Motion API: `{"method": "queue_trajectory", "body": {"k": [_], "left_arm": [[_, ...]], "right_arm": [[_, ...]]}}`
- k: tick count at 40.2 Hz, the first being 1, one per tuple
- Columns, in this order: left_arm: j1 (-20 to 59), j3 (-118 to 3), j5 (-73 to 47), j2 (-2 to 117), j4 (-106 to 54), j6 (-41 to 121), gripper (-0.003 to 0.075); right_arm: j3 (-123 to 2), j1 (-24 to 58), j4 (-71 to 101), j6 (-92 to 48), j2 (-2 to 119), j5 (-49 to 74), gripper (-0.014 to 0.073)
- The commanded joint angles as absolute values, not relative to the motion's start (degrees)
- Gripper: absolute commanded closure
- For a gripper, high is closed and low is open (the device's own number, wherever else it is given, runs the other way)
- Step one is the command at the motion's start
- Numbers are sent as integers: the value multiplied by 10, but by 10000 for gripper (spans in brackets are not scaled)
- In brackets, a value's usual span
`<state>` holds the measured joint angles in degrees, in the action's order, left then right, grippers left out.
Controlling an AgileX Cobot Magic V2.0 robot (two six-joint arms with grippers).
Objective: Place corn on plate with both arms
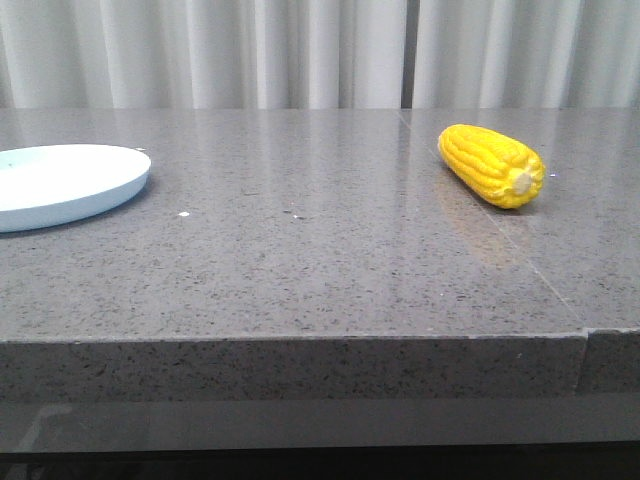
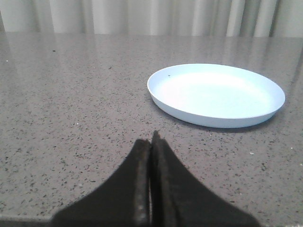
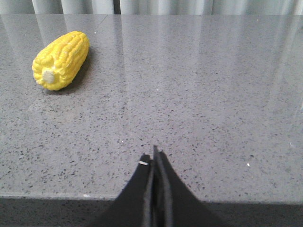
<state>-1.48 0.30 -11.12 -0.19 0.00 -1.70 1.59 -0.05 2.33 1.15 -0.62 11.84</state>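
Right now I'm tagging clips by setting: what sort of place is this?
Probably a staged test bench, not a kitchen: a bare grey speckled stone table, pale curtains behind, only a toy corn and plate.

Left gripper (image 2: 151,142) matte black tapered jaws, right gripper (image 3: 155,156) likewise black, pointed, wedge-shaped

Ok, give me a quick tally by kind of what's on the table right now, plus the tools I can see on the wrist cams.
Corn cob: 1
Plate: 1
Tools, both shut and empty: 2, the left tool and the right tool
Total: 4
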Motion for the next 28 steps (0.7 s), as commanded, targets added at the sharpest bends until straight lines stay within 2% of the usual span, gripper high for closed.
{"method": "queue_trajectory", "body": {"k": [1, 5, 9, 15, 18, 24, 28], "left_arm": [[-16, 5, -60, -13, -7, -23, 741], [-16, 5, -26, -13, -7, -23, 741], [-16, 4, 58, -13, -7, -23, 741], [-16, -15, 176, -13, -7, -23, 740], [-15, -64, 139, -11, -5, -23, 740], [-15, -185, -56, 31, 21, -23, 741], [-15, -247, -124, 86, 27, -14, 741]], "right_arm": [[6, -4, 22, 9, -13, 71, 662], [5, -4, 22, 9, -13, 43, 662], [-8, -4, 22, 9, -13, 16, 662], [-74, -4, 22, 9, -13, 42, 660], [-119, -4, 22, 9, -10, 83, 660], [-219, -4, 24, 10, 36, 170, 659], [-269, -4, 36, 28, 96, 182, 652]]}}
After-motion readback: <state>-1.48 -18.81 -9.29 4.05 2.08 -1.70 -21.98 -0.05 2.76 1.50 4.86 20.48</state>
